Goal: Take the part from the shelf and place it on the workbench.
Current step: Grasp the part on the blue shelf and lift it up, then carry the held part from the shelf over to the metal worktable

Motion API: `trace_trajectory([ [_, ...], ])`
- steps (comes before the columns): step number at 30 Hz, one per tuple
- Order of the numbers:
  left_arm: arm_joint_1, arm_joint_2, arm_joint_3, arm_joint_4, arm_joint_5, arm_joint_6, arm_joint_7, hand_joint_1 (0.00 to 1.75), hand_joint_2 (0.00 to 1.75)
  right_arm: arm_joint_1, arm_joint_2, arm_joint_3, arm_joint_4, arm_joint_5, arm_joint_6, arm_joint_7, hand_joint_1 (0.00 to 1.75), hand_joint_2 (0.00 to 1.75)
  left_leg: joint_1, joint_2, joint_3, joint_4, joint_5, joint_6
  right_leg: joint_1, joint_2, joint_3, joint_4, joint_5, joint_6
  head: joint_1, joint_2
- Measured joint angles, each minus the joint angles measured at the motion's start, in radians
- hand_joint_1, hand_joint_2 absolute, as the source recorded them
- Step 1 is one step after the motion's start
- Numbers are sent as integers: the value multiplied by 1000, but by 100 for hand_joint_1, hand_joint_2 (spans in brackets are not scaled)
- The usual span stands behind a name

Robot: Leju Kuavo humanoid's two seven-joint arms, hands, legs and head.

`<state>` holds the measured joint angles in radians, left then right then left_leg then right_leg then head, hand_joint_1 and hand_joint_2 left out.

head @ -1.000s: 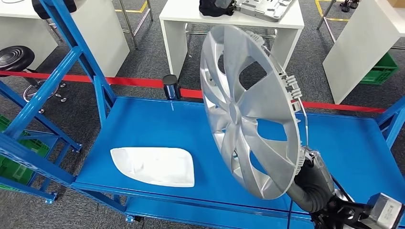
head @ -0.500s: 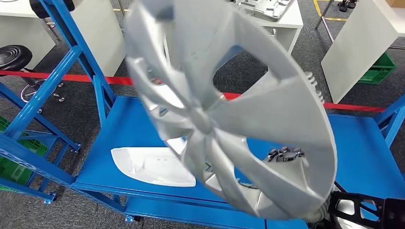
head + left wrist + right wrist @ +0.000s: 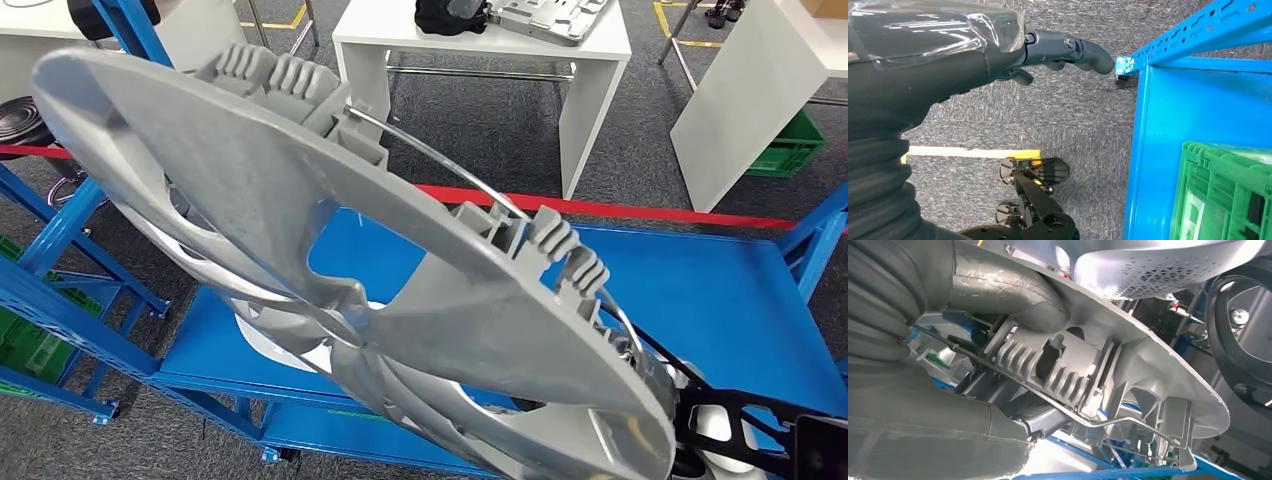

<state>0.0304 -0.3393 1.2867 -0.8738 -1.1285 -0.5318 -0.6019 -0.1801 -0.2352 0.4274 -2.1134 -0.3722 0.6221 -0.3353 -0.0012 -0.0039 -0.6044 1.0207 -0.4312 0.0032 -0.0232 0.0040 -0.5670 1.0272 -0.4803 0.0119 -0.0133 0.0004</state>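
A large silver wheel cover (image 3: 350, 260) hangs close in front of the head camera, above the blue shelf (image 3: 720, 300). It is tilted steeply, and its ribbed clips and wire ring face away from the camera. My right hand (image 3: 998, 290) grips its rim at the lower right, thumb pressed on one face and fingers under the clips of the wheel cover (image 3: 1128, 355). My left hand (image 3: 1058, 47) hangs beside the shelf frame above the carpet, fingers apart and holding nothing. A white workbench (image 3: 480, 40) stands beyond the shelf.
A white plastic part (image 3: 270, 345) lies on the shelf, mostly hidden behind the wheel cover. Red tape (image 3: 600, 210) crosses the floor behind the shelf. Another white table (image 3: 760, 90) stands at the right. Blue rack posts (image 3: 60, 230) rise at the left, and a green crate (image 3: 1228, 190) sits in the rack.
The wheel cover went from standing on edge at the right to swinging up and left toward the camera, turning nearly edge-on to it with its clip side facing away. My right hand still grips its rim.
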Motion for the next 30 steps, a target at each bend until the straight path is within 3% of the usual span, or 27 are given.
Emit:
trace_trajectory([
  [1, 0, 1, 0, 1, 0, 1, 0, 0, 175, -2, 0, 1, 0, 2, 0, 0, 175, 175, 2, 0, -6, 11, -12, -6, -2, 0, -4, -1, 6, -8, -1, 0],
  [3, 1, 4, 0, 3, -5, 3, -2, 0, 175, -7, 0, 2, 0, 10, 1, -8, 175, 175, 7, 0, -35, 87, -78, -18, -5, -2, -16, -3, 18, -21, -5, 0],
  [5, 0, 6, 0, 5, -15, 7, -2, 0, 175, -9, -1, 4, 2, 22, 3, -25, 175, 175, 12, 1, -76, 216, -162, -25, -3, -4, -32, -2, 31, -25, -8, 0],
  [6, 0, 8, 0, 6, -21, 8, -2, 0, 175, -9, -2, 5, 3, 26, 5, -36, 175, 175, 13, 1, -85, 262, -185, -27, -2, -4, -41, -2, 38, -24, -8, 0],
  [7, 0, 9, 1, 7, -26, 8, -2, 0, 175, -9, -4, 6, 4, 28, 6, -47, 175, 175, 14, 1, -76, 273, -190, -27, -1, -4, -50, -2, 45, -23, -8, 0],
  [8, -1, 9, 3, 7, -31, 6, 1, 0, 175, -9, -6, 6, 6, 30, 8, -58, 175, 175, 14, 1, -46, 241, -178, -25, 0, -4, -58, -2, 53, -22, -8, 0],
  [11, -5, 9, 11, -7, -48, -8, 12, 0, 175, -10, -8, 2, 7, 33, 10, -82, 175, 175, 10, 0, 95, 32, -122, -13, 1, -3, -74, -3, 75, -10, -7, 0],
  [12, -7, 8, 14, -13, -52, -12, 15, 0, 175, -11, -9, 0, 7, 34, 11, -86, 175, 175, 6, -1, 116, -7, -113, -8, 0, -4, -76, -5, 82, -3, -6, 0],
  [15, -8, 6, 25, -31, -61, -22, 21, 0, 175, -12, -10, -5, 8, 31, 16, -94, 175, 175, -3, 0, 108, -22, -88, 14, -4, -7, -79, -13, 103, 17, -4, 0],
  [16, -9, 4, 30, -40, -66, -26, 23, 0, 175, -12, -10, -7, 8, 27, 21, -99, 175, 175, -2, 1, 103, -28, -74, 23, -4, -6, -85, -9, 97, 18, -3, 0],
  [18, -9, 1, 39, -60, -78, -35, 29, 0, 175, -11, -10, -12, 8, 13, 31, -111, 175, 175, 1, 6, 84, -40, -42, 37, -2, -5, -112, 50, 36, 7, 0, 0],
  [20, -9, -3, 47, -79, -89, -46, 34, 0, 175, -9, -10, -20, 8, -2, 39, -118, 175, 175, -4, 8, 54, -40, -16, 44, -1, -5, -148, 178, -56, -5, 3, 0],
  [21, -8, -4, 51, -87, -93, -50, 37, 0, 175, -7, -9, -23, 8, -8, 43, -120, 175, 175, -7, 8, 37, -39, -4, 45, -1, -5, -157, 238, -84, -3, 4, 0],
  [22, -8, -6, 55, -94, -95, -53, 39, 0, 175, -5, -9, -27, 8, -12, 45, -121, 175, 175, -9, 8, 20, -38, 9, 46, -1, -5, -151, 273, -93, 3, 4, 0],
  [23, -7, -7, 58, -99, -97, -54, 39, 0, 175, -4, -8, -29, 8, -13, 45, -121, 175, 175, -11, 8, 4, -38, 20, 46, -1, -5, -127, 271, -85, 11, 4, 0],
  [24, -7, -8, 61, -104, -98, -54, 40, 0, 175, -3, -8, -31, 8, -14, 46, -121, 175, 175, -13, 8, -11, -36, 31, 45, 0, -5, -85, 233, -68, 18, 4, 0],
  [25, -7, -9, 63, -108, -98, -55, 40, 0, 175, -3, -8, -32, 8, -14, 46, -121, 175, 175, -14, 8, -24, -33, 41, 43, 1, -6, -29, 166, -53, 22, 4, 0],
  [27, -7, -12, 65, -115, -98, -55, 40, 0, 175, -4, -6, -34, 7, -14, 46, -121, 175, 175, -17, 7, -46, -25, 59, 35, 7, -6, 73, 19, -56, 14, 3, 0],
  [28, -6, -13, 66, -118, -99, -55, 41, 0, 175, -5, -5, -35, 6, -14, 47, -122, 175, 175, -17, 7, -53, -21, 67, 30, 11, -5, 98, -24, -63, 7, 3, 0],
  [30, -5, -14, 69, -125, -101, -58, 42, 0, 175, -6, -3, -37, 5, -19, 48, -122, 175, 175, -15, 8, -60, -21, 84, 18, 15, -5, 95, -41, -61, -8, 2, 0],
])
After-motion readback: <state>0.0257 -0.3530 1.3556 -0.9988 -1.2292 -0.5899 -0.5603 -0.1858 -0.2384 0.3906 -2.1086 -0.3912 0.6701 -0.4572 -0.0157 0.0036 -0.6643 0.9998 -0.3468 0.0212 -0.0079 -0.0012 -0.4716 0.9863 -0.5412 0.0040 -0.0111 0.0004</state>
